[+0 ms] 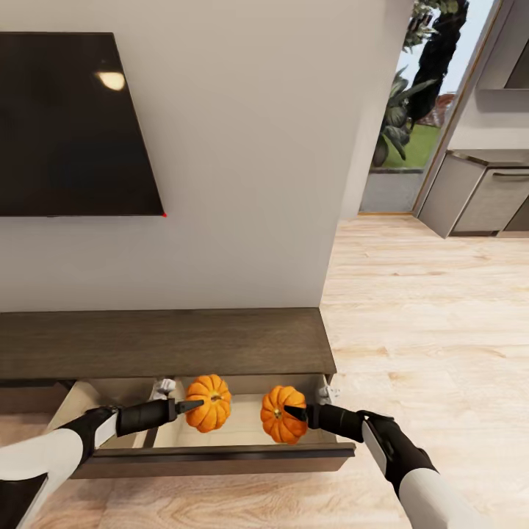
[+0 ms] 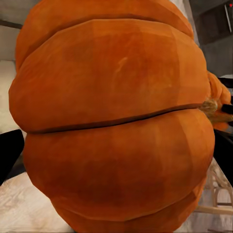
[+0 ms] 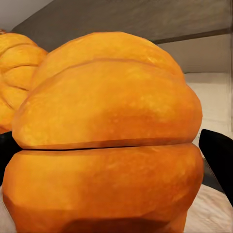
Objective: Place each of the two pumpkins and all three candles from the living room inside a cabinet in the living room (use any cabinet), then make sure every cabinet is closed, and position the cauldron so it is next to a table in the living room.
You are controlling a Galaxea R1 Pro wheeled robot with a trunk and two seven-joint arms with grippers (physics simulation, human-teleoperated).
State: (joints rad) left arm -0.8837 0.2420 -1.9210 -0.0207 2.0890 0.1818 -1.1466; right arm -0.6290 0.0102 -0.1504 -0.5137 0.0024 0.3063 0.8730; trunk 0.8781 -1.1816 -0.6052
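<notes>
Holding one pumpkin per arm over the cabinet's [image 1: 169,342] pulled-out drawer [image 1: 220,457]: left gripper [image 1: 192,405] has its jaws clamped on the left pumpkin [image 1: 209,402], right gripper [image 1: 294,414] clamped on the right pumpkin [image 1: 279,415]. So it's the stowing step. Next, I'd guess, lower both inside, let go, then push the drawer shut.

Two bright-orange ribbed pumpkins, left pumpkin [image 1: 209,402] and right pumpkin [image 1: 281,414], held side by side, slightly apart, over the pulled-out drawer [image 1: 220,455] of the low dark-brown cabinet [image 1: 162,342]. Tan stems facing up toward the camera. Drawer open, pale inside.
</notes>
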